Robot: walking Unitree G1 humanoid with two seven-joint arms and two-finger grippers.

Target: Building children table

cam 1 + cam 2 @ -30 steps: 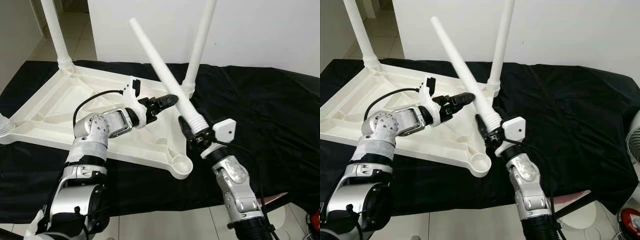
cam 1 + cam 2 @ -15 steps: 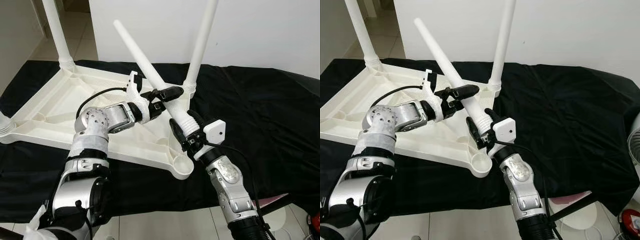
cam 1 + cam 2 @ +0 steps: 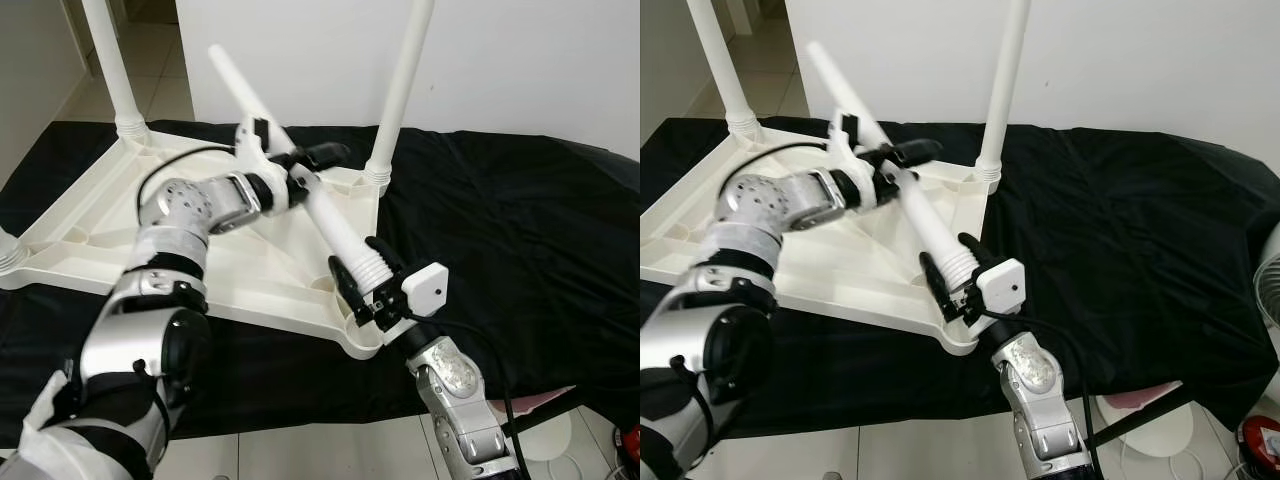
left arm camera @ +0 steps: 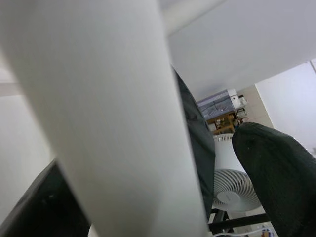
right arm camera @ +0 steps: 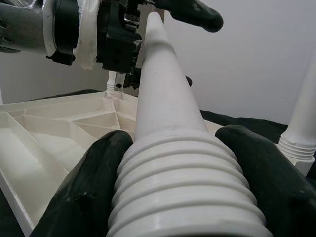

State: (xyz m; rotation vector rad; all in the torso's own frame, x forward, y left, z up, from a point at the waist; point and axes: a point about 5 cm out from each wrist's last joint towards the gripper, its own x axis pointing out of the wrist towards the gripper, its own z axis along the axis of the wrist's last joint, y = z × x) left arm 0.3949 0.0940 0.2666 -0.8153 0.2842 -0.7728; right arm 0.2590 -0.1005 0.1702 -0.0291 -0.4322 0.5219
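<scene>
A white children's table top (image 3: 120, 220) lies upside down on a black cloth. Two white legs stand upright in its far corners (image 3: 402, 80) (image 3: 110, 60). A loose white leg (image 3: 320, 205) slants up to the left. My right gripper (image 3: 365, 295) is shut on its ribbed threaded end (image 5: 182, 182), which is just above the near right corner socket (image 3: 362, 338). My left gripper (image 3: 300, 165) is open, with its fingers (image 4: 276, 173) on either side of the leg's upper shaft and a gap showing beside one finger.
The black cloth (image 3: 520, 220) covers the surface and hangs over the front edge to the tiled floor. A white wall rises behind. A white fan (image 3: 1270, 270) and a red object (image 3: 1260, 440) sit at the far right. Another leg's base (image 3: 8, 250) shows at the left edge.
My right gripper has carried the leg's threaded end down and left to the corner socket. The leg now leans further left. My left gripper has risen and come around the shaft.
</scene>
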